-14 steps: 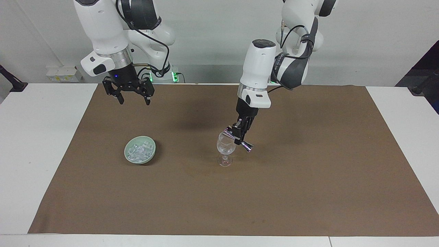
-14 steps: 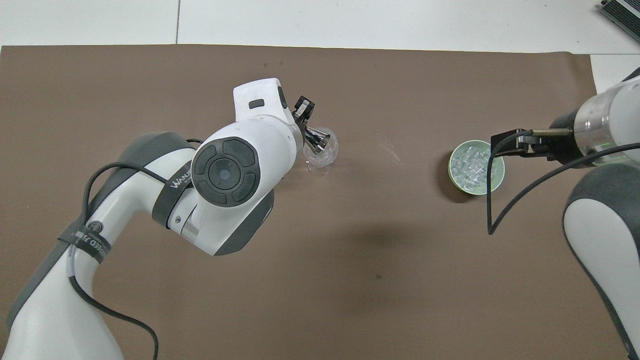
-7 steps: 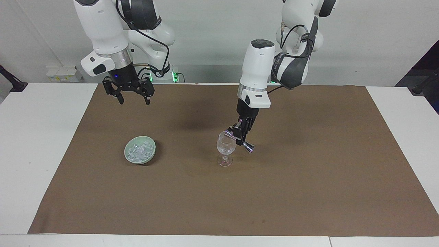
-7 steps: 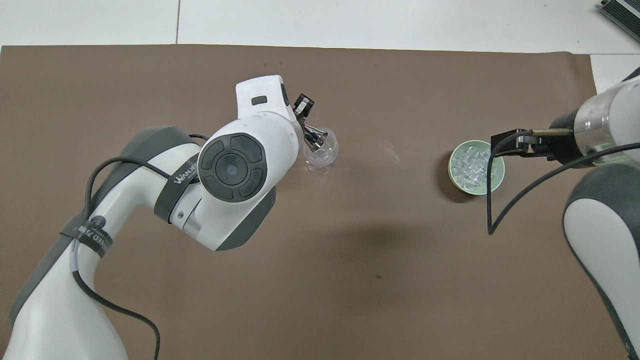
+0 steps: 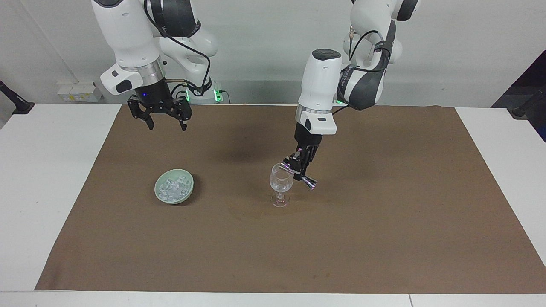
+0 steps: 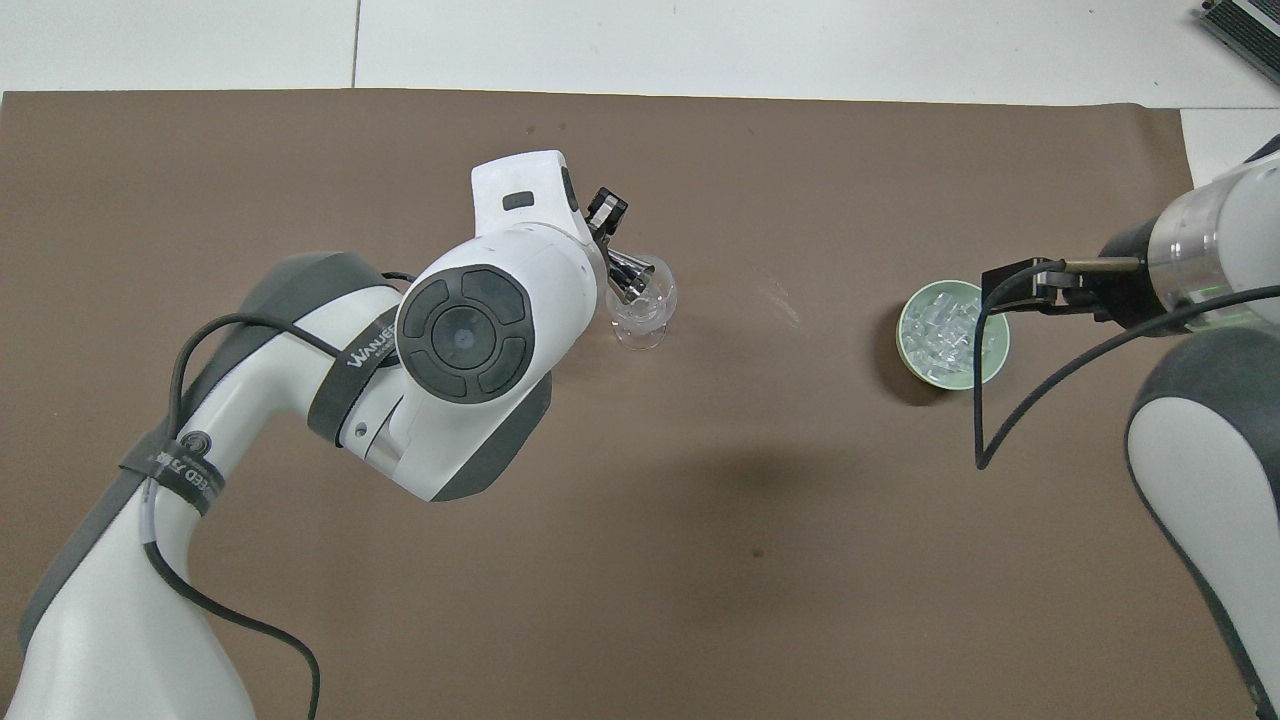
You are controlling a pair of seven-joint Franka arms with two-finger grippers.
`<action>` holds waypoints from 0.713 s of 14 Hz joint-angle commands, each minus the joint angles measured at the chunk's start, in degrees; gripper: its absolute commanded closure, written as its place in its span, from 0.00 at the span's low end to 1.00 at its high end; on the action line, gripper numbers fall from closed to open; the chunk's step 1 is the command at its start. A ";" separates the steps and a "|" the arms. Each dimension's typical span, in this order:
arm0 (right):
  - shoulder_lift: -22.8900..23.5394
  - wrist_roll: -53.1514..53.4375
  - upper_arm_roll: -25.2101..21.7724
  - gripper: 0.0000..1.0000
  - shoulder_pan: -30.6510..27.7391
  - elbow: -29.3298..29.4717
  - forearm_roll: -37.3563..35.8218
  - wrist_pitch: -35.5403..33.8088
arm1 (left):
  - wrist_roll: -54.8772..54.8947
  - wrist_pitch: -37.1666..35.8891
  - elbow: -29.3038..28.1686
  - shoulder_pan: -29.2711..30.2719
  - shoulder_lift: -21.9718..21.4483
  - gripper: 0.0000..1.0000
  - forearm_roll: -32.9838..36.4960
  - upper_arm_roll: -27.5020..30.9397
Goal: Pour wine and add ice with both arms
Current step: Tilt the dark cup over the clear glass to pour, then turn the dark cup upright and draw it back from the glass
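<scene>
The left end effector (image 5: 301, 166) is pinched tight on a small shiny metal measuring cup (image 5: 297, 174). The cup lies tipped over. One end sits at the rim of the wine glass (image 5: 281, 182), and the other end sticks out past the glass toward the left arm's end of the table. The glass stands just under the end effector, on the brown mat (image 5: 384, 204) that covers the table (image 5: 38, 170).

This looks like the pouring step. To do it well, the cup's low end should stay over the mouth of the glass, so nothing spills on the mat. The tip should be slow and smooth. The cup should not push on the rim, because the glass has a thin stem and could fall over. I cannot tell if any wine is in the glass yet.

The right end effector (image 5: 164, 121) hangs in the air with its fingers spread wide and holds nothing. It waits. The ice (image 5: 173, 189) is a pile of little clear cubes in a green bowl (image 5: 160, 197). The bowl sits on the mat below the right end effector, a bit farther from the robots. The ice step is not yet done, and it should wait until the cup is out of the way.
</scene>
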 commanded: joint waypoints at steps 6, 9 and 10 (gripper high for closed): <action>-0.39 -1.28 0.46 0.00 -1.19 -0.03 1.35 -0.24 | -1.52 -1.45 1.81 -0.49 -0.24 1.00 -14.65 0.93; -0.39 -1.28 0.46 0.00 -1.19 0.05 1.35 -0.24 | -4.07 -1.46 1.81 2.04 -0.50 1.00 -25.55 1.55; -0.39 -1.28 0.46 0.00 -1.19 -0.03 1.35 -0.24 | -4.25 -1.54 1.72 3.37 -0.50 1.00 -29.42 1.46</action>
